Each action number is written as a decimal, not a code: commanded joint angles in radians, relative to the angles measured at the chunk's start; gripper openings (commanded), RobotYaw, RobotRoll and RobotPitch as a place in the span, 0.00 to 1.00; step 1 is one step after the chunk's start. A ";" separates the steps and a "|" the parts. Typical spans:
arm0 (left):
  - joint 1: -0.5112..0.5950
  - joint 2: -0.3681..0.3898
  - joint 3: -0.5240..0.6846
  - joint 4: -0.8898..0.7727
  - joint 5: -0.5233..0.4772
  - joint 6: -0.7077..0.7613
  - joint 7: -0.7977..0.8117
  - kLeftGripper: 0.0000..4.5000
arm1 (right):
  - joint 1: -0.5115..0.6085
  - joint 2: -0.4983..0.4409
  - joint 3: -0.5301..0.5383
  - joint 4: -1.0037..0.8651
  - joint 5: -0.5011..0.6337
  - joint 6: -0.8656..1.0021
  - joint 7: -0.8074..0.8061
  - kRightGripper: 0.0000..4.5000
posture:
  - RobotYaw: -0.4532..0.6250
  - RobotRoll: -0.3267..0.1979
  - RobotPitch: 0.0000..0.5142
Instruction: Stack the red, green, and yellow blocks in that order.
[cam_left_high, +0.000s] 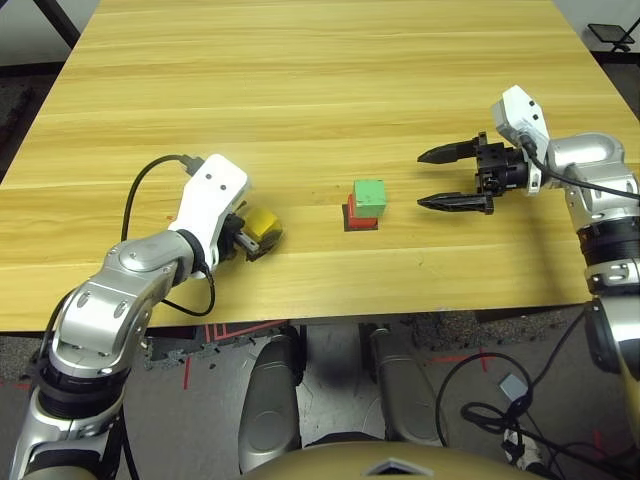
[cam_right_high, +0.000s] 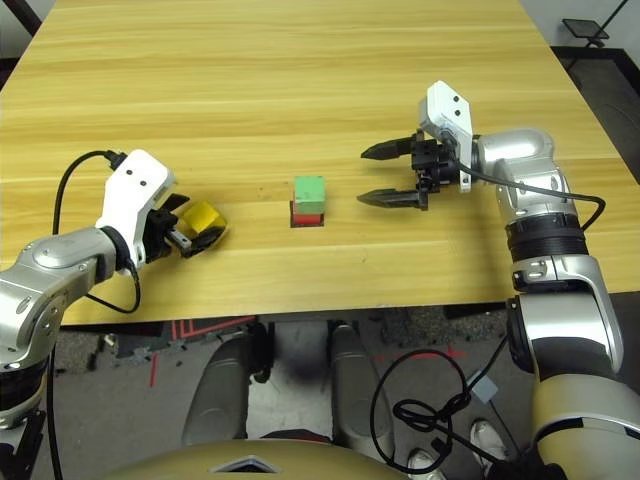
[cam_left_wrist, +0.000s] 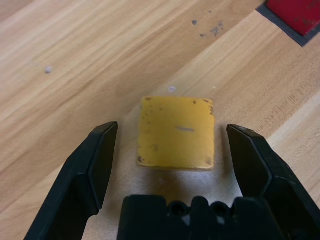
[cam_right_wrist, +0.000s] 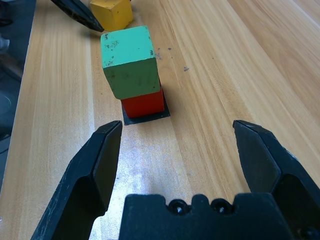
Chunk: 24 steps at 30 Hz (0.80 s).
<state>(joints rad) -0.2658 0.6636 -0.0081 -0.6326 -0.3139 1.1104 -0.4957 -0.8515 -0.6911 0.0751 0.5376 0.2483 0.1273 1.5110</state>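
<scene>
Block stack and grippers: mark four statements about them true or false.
1. The green block sits on the red block. True.
2. The yellow block lies on top of the green block. False: it is on the table, between the fingers of the left gripper.
3. The right gripper is open with nothing between its fingers. True.
4. The black patch is under the yellow block. False: it is under the red block.

An upper block (cam_right_wrist: 130, 60) rests on a lower block (cam_right_wrist: 145, 105), which sits on a patch (cam_right_wrist: 145, 120) on the surface (cam_left_high: 330, 100). To their left, a third block (cam_left_wrist: 176, 132) lies between the jaws of the left gripper (cam_left_wrist: 172, 125); the right gripper (cam_right_wrist: 177, 122) is to their right.
</scene>
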 joint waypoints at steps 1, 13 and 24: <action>0.015 0.016 -0.022 0.005 -0.007 -0.024 -0.017 0.68 | 0.018 -0.016 -0.010 -0.026 0.005 0.008 0.001 1.00 | 0.58 0.61 0.51; -0.442 0.039 -0.077 0.180 -0.164 -0.067 -0.275 0.46 | 0.033 -0.010 -0.008 -0.033 0.006 0.008 -0.008 1.00 | 0.57 0.63 0.50; -0.667 -0.058 -0.300 0.390 -0.124 -0.213 -0.459 0.46 | 0.130 -0.054 -0.038 -0.148 0.029 0.068 -0.032 1.00 | 0.49 0.62 0.50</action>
<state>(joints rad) -0.9172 0.6090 -0.2802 -0.2579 -0.4539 0.9258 -0.9299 -0.7429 -0.7295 0.0516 0.4231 0.2624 0.1818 1.4828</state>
